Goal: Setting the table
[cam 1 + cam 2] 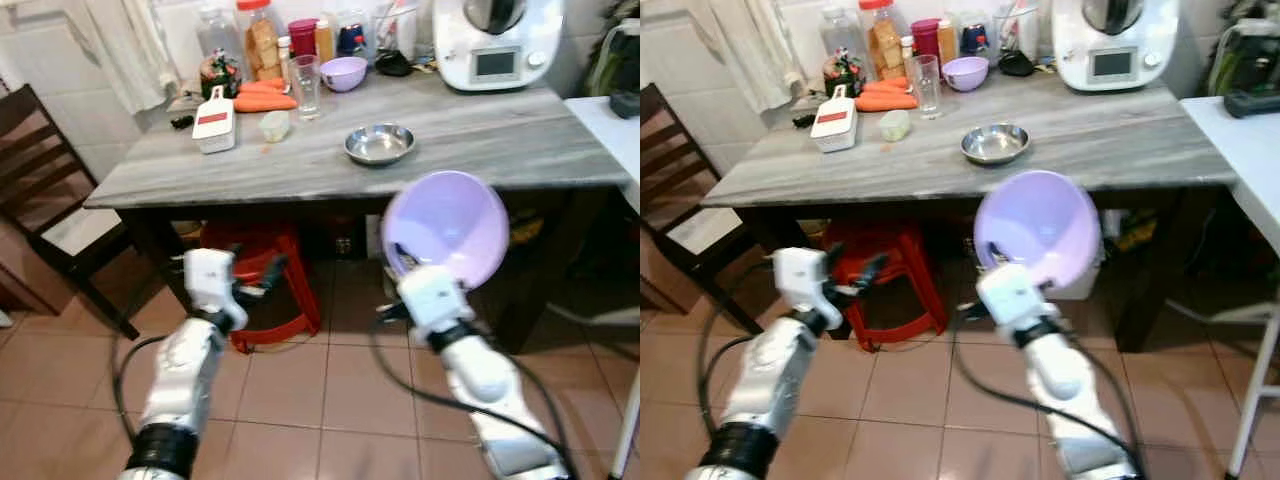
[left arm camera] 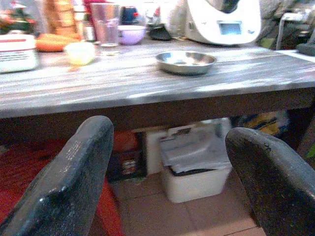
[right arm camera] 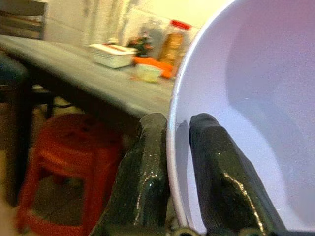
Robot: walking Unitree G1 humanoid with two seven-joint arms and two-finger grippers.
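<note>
Robot holds a lilac bowl in front of a grey tabletop.

The right pincer [image 3: 172, 142] is closed on the rim of the large lilac bowl [image 1: 447, 228], one finger inside and one outside, holding it tilted just beyond the front edge of the tabletop [image 1: 500, 140]. The left pincer [image 2: 170, 172] hangs empty, fingers spread wide, near the same edge above a red stool [image 1: 262, 262]. On the tabletop sit a steel bowl [image 1: 379, 143], a glass [image 1: 305, 86] and carrots [image 1: 263, 96]. No writing is legible.
</note>
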